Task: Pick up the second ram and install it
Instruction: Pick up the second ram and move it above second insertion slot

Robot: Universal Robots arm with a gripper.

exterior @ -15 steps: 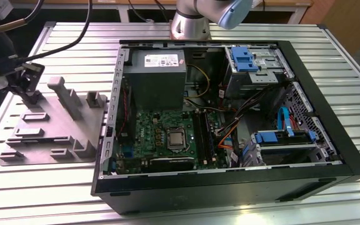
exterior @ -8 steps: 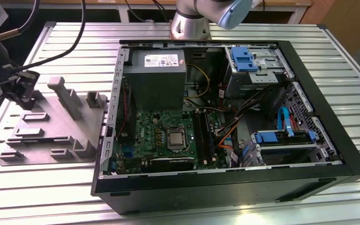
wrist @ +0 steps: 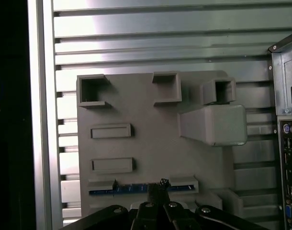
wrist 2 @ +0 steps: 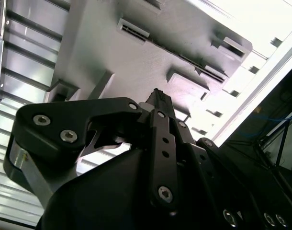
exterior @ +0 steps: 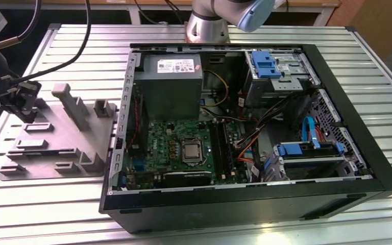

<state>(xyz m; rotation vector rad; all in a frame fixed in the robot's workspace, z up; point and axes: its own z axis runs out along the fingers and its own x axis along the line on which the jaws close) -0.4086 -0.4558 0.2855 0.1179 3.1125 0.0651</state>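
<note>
Pincer closed over the stick in its holder

The second ram (wrist: pixel 122 189) stands on edge in a slot of the grey holder plate (wrist: pixel 151 148). In the exterior view the plate lies to the left of the open computer case (exterior: pixel 250 209). The gripper (wrist: pixel 158 186) hangs over the stick's middle, its fingers drawn together with no gap showing; whether the tips touch the board I cannot tell. For a clean lift, the grip likely needs to fall across the thin faces at mid-length, clear of the two end brackets. The pull should run straight out of the slot, since a skewed draw could jam or bend the board.
</note>
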